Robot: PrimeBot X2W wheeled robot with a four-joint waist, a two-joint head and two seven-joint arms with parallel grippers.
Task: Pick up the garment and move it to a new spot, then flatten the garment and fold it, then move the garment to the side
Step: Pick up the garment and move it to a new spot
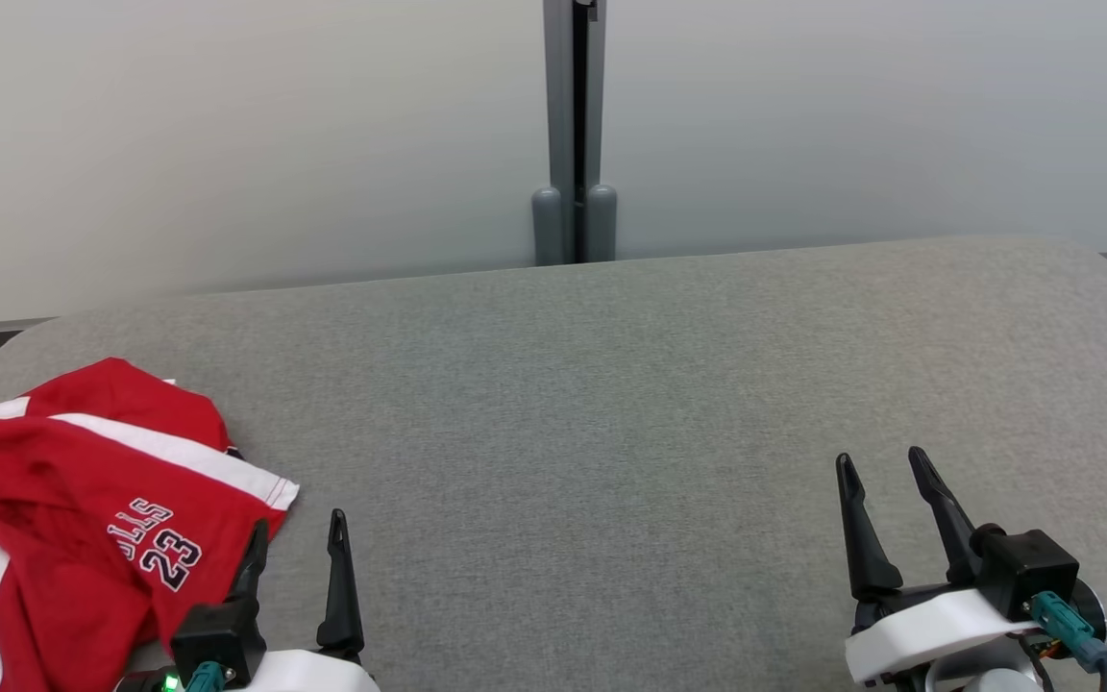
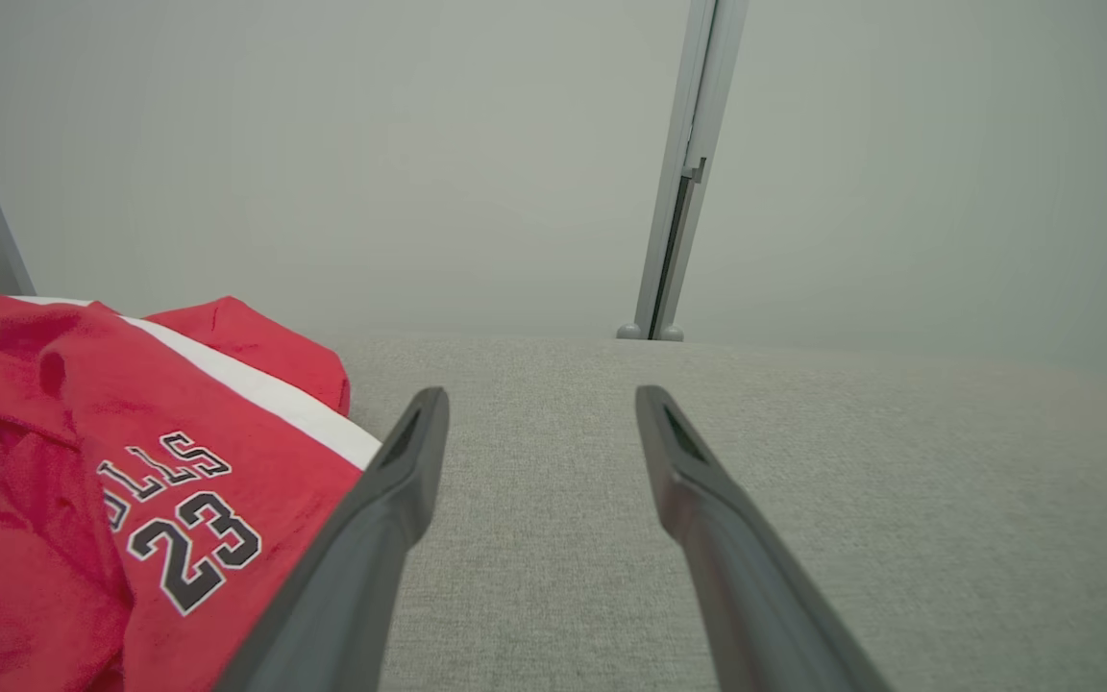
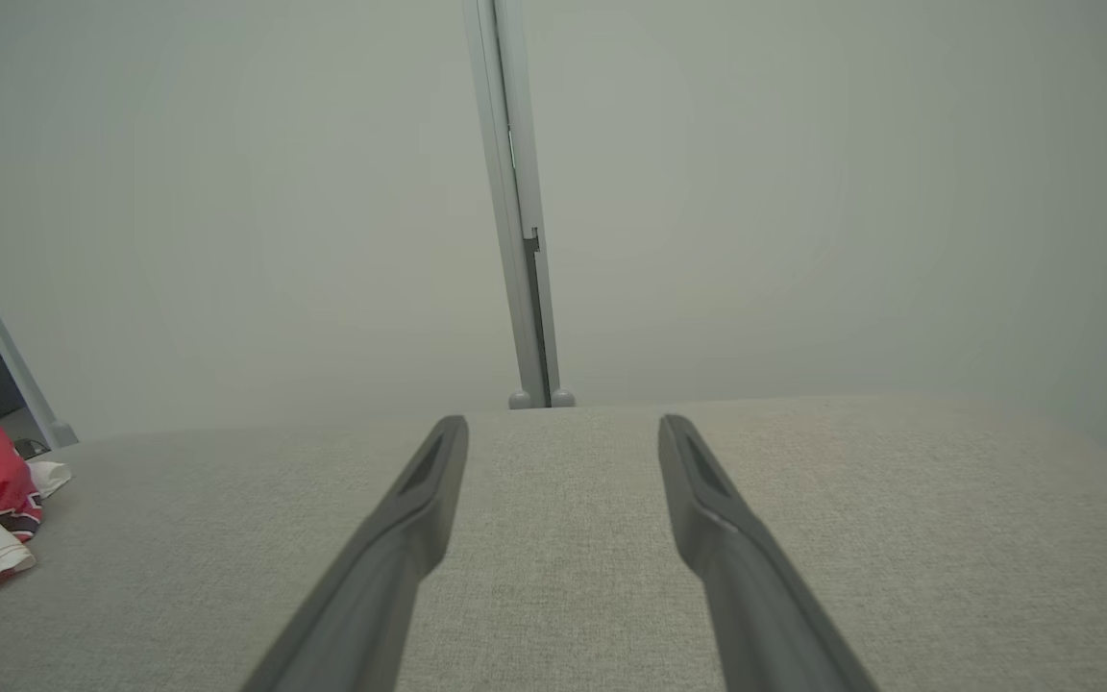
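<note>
Grey fabric bench [image 1: 611, 384] before pale wall panels. Crumpled red garment [image 1: 63, 481] lies just left of the spread, empty left fingers [image 1: 340, 577], well apart from the equally spread right fingers [image 1: 861, 538]. Risk: pinching one loose layer lets the heap drag or slip.

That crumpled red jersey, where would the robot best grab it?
Probably the white-striped edge of the red jersey, approached from the bare grey surface side by the open left gripper: that edge lies flat and free, nearest it.
</note>
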